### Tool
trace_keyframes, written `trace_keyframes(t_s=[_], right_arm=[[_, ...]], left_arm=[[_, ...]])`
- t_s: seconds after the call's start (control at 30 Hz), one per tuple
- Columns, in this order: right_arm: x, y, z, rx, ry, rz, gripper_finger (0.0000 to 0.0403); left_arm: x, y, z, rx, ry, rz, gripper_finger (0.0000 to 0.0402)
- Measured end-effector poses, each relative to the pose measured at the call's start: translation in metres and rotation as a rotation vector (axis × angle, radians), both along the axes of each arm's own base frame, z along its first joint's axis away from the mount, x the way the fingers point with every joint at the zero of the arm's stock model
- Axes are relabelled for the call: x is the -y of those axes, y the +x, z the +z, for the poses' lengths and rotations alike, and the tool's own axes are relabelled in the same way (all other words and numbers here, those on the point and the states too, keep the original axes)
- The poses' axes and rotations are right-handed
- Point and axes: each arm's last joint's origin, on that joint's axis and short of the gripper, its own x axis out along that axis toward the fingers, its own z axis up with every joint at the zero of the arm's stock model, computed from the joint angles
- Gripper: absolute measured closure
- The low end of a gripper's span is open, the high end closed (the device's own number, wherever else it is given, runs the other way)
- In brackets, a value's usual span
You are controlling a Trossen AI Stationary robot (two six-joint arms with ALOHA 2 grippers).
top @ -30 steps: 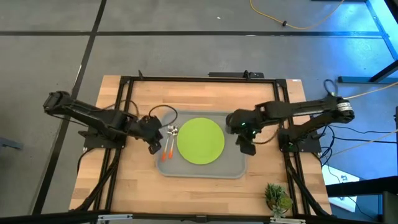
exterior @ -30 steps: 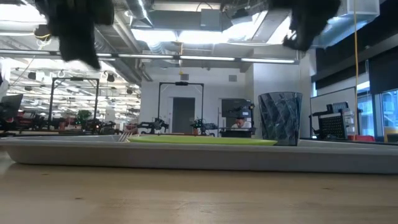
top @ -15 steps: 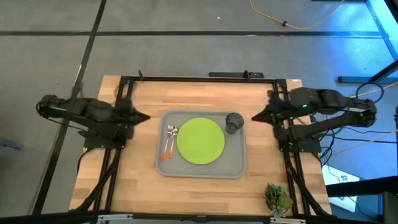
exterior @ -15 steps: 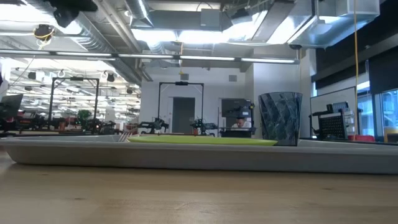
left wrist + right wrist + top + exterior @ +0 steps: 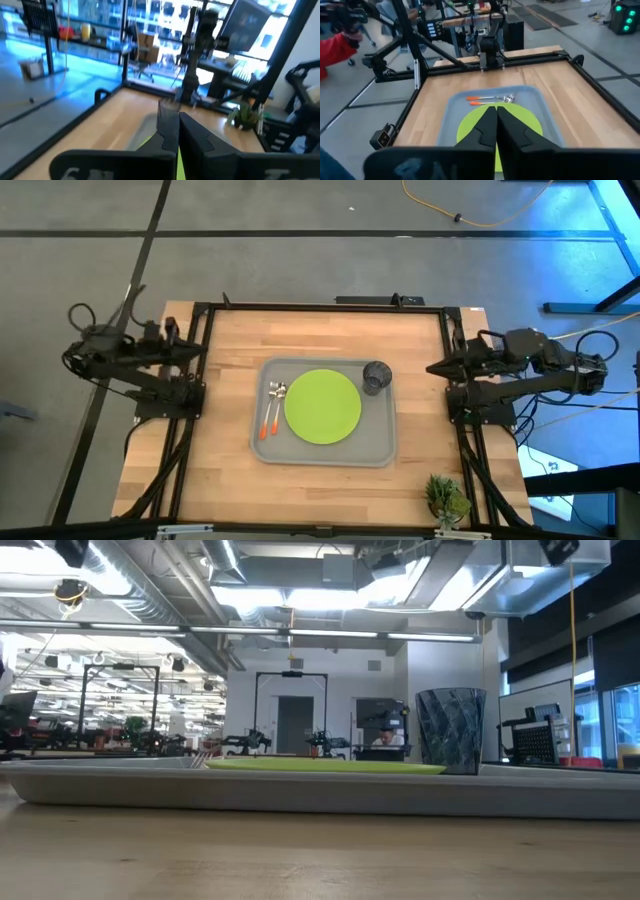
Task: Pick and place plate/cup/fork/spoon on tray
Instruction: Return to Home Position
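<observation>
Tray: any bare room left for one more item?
Free: the tray corner bounded by plate, cup and right rim; bare table wood all round the tray. Crowded: left strip, cutlery lying beside the plate. Left gripper and right gripper, both shut, sit at the table's sides.

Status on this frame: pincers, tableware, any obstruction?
Left pincer shut, empty, at left edge of table. Right pincer shut, empty, at right edge. Plate, cup, cutlery all on tray. No obstruction seen.
</observation>
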Motion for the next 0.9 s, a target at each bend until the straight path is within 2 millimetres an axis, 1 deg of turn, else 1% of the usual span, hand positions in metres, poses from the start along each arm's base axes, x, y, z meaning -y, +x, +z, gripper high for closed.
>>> trace_keyframes(t_s=[0.13,0.2,0.27,0.33,0.4,0.5,0.6,0.73,0.9], right_arm=[[0.001,-0.014,-0.013,0.036,0.023,-0.018,0.0396],[0.002,-0.021,-0.018,0.054,0.045,-0.03,0.0396],[0.003,-0.026,-0.021,0.072,0.061,-0.044,0.0396],[0.003,-0.032,-0.024,0.081,0.066,-0.047,0.0396],[0.004,-0.036,-0.027,0.101,0.066,-0.05,0.0396],[0.004,-0.038,-0.036,0.121,0.073,-0.06,0.0396],[0.004,-0.034,-0.049,0.142,0.079,-0.078,0.0396],[0.003,-0.021,-0.064,0.207,0.052,-0.066,0.0396],[0.002,-0.01,-0.082,0.234,0.063,-0.054,0.0396]], left_arm=[[-0.004,-0.015,-0.002,0.06,0.012,0.001,0.0402],[-0.005,-0.019,-0.007,0.077,0.011,0.009,0.0402],[-0.005,-0.017,-0.011,0.067,0.006,0.02,0.0402],[-0.005,-0.016,-0.016,0.022,0.014,0.034,0.0402],[-0.005,-0.014,-0.017,0.03,0.011,0.041,0.0402],[-0.003,-0.005,-0.026,0.004,0.018,0.063,0.0402],[-0.001,0.004,-0.03,0.033,0.007,0.066,0.0402],[0.004,0.024,-0.05,0.039,0.006,0.062,0.0402],[0.01,0.047,-0.076,0.049,0.004,0.049,0.0402]])
